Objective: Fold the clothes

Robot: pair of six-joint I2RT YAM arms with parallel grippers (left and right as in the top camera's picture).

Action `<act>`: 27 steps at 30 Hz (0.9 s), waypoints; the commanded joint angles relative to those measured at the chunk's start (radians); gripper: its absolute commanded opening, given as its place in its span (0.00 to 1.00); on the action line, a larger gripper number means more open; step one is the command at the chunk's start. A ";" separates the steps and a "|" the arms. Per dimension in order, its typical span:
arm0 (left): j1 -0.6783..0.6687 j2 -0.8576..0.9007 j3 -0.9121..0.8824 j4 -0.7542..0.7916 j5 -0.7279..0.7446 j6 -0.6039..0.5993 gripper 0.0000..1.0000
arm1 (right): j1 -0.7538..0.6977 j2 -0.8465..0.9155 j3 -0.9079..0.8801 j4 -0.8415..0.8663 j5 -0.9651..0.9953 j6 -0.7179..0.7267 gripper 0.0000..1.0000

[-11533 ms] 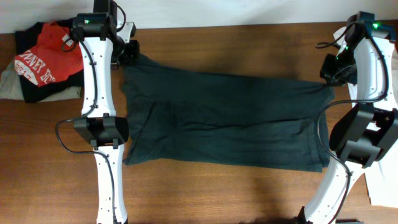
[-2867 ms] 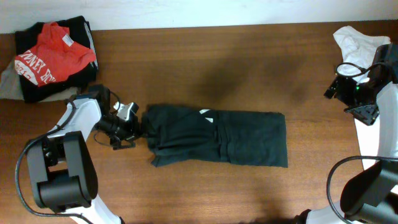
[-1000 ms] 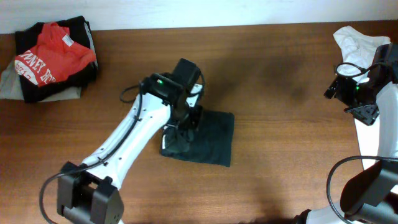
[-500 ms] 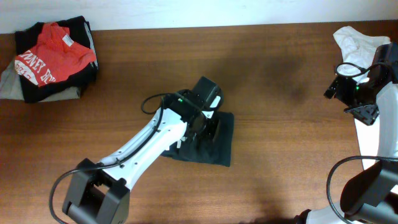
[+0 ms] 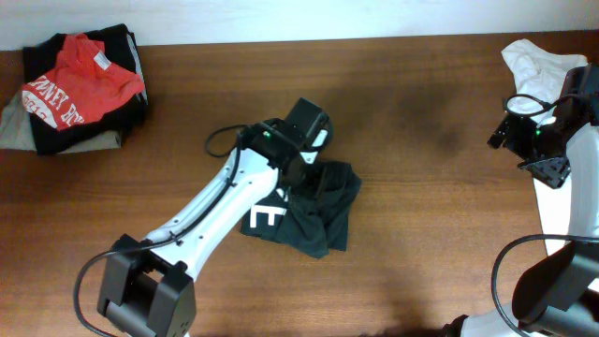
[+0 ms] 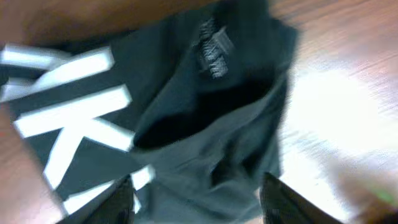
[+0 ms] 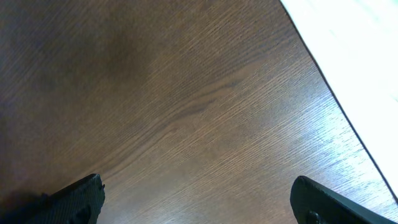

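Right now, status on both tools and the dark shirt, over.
Left tool open, over dark shirt. Right tool open above bare table. Shirt bunched mid-table, white lettering showing. Clothes pile far left, out of the way.

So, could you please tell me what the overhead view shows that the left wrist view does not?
Only overhead: the clothes pile with a red shirt on top at the table's left edge, the white cloth at the right, and the right arm. Only left wrist: the neck label printed inside the garment. Both: the dark shirt with white lettering, rumpled on the wooden table.
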 commanded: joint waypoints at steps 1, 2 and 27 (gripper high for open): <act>0.044 0.040 0.011 -0.108 -0.046 0.013 0.82 | -0.003 -0.002 0.004 0.000 0.019 0.002 0.99; 0.047 0.062 0.011 -0.122 -0.042 0.013 0.84 | -0.003 -0.002 0.004 0.000 0.019 0.002 0.99; -0.095 0.080 0.041 -0.166 0.280 0.110 0.01 | -0.003 -0.002 0.004 0.000 0.019 0.002 0.99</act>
